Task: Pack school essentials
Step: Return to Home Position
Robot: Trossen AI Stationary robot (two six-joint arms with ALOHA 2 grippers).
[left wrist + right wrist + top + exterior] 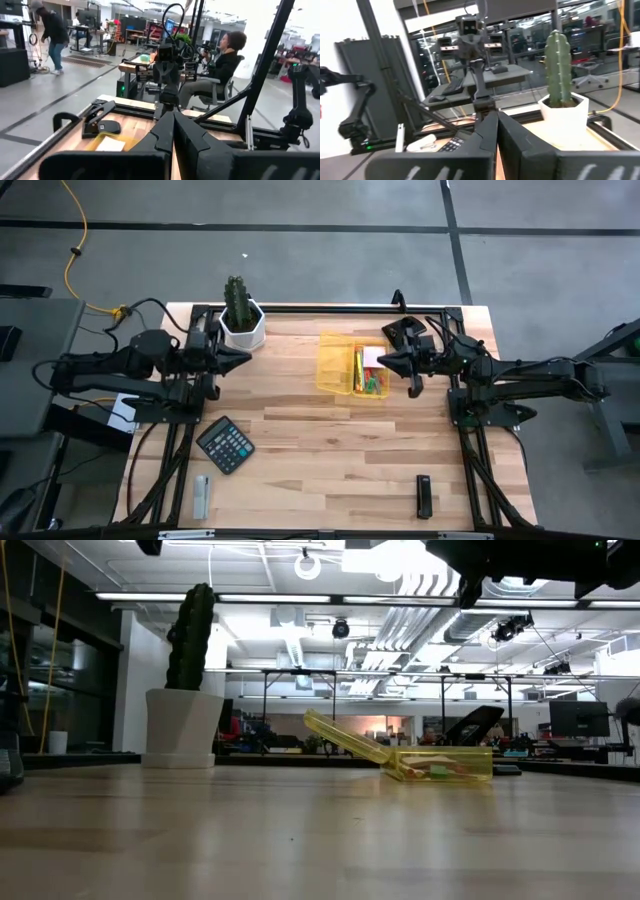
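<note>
Wooden table (330, 440): translucent yellow box (335, 365) open, colourful stationery (372, 383) inside; left claw (243, 360), right claw (385, 361) pinched closed.

No legible text, label, brand, number or sign anywhere, the calculator (225, 444) keys included.

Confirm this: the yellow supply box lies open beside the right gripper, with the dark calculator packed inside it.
The yellow supply box does lie open beside the right gripper, but the high view shows the dark calculator outside it, lying on the tabletop well apart from the box.
</note>
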